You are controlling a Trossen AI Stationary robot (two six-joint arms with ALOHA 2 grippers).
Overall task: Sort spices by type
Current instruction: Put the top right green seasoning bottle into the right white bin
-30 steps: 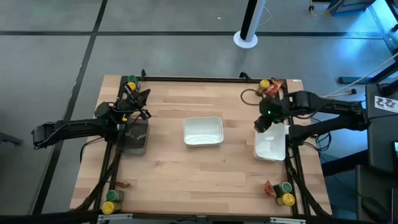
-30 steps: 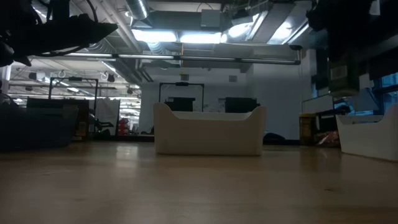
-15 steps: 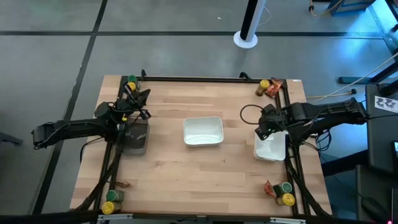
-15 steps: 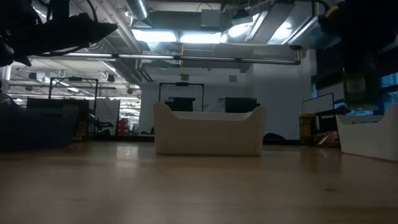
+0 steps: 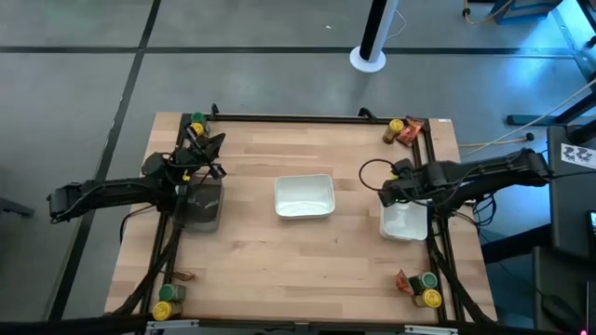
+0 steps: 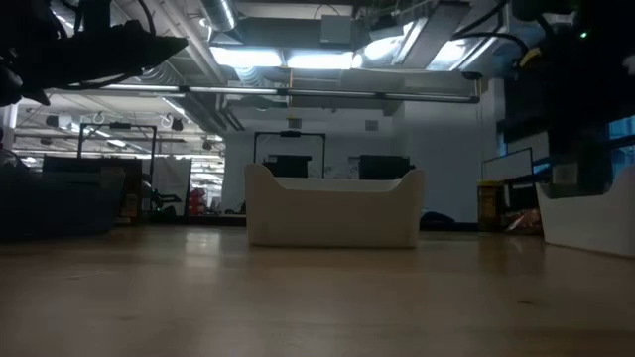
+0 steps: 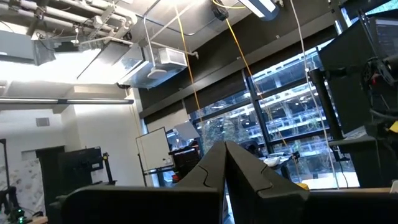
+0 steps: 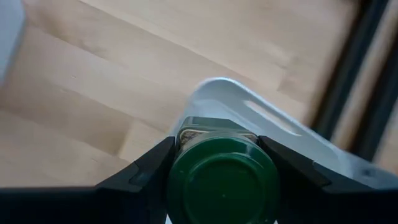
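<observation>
A green-lidded jar (image 8: 222,180) was held between the two dark fingers of the right gripper (image 8: 221,167), clamped from both sides, above the far edge of the right white tray (image 5: 404,221) at the table's right side. In the high view the right gripper (image 5: 388,194) was seen over that tray's upper left corner. The remaining spices were found at the table's corners: a yellow-lidded jar (image 5: 396,127) and a red-orange packet (image 5: 410,134) at the far right, a green jar (image 5: 427,280), a yellow jar (image 5: 431,299) and a packet (image 5: 403,282) at the near right, a green jar (image 5: 165,293) and a yellow jar (image 5: 164,311) at the near left, and a green jar (image 5: 196,127) and a yellow jar at the far left. A second white tray (image 5: 304,196) was placed at the table's centre. The left gripper (image 5: 207,149) was kept shut, raised beyond the grey bin (image 5: 198,207) at the left.
</observation>
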